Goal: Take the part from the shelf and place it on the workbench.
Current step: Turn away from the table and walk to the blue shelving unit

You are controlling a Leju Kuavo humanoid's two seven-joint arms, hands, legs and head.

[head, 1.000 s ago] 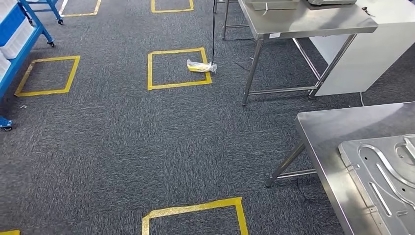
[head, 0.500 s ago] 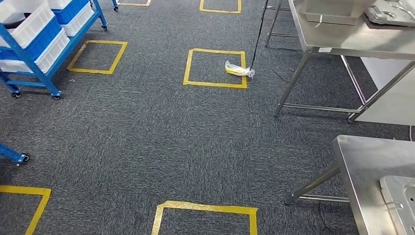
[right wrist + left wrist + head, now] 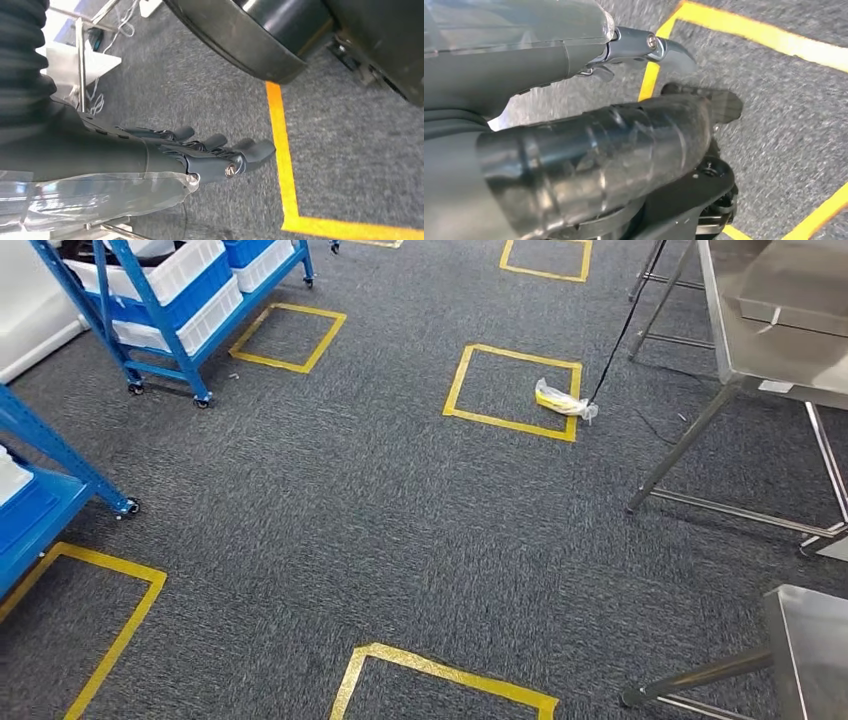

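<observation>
Wide stretch of open grey carpet point(image 3: 330, 510) marked with yellow tape squares point(image 3: 513, 390), hemmed by the blue shelf cart point(image 3: 175, 310) with white bins far left and steel workbench point(image 3: 775, 330) legs right. Part not identifiable among the bins, well apart from both hands. Left hand point(image 3: 644, 50) and right hand point(image 3: 200, 150) hanging over carpet, fingers loosely extended, holding nothing. Whole view swung left versus a second ago; shelves now closer, near table's metal plate gone from sight.

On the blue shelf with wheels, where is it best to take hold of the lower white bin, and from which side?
Probably by the top rim of the lower white bin's long wall, coming from the open carpet side. That wall faces outward between the blue shelf's posts, and a blue bin sits close above it, leaving little room to reach in from above.
</observation>
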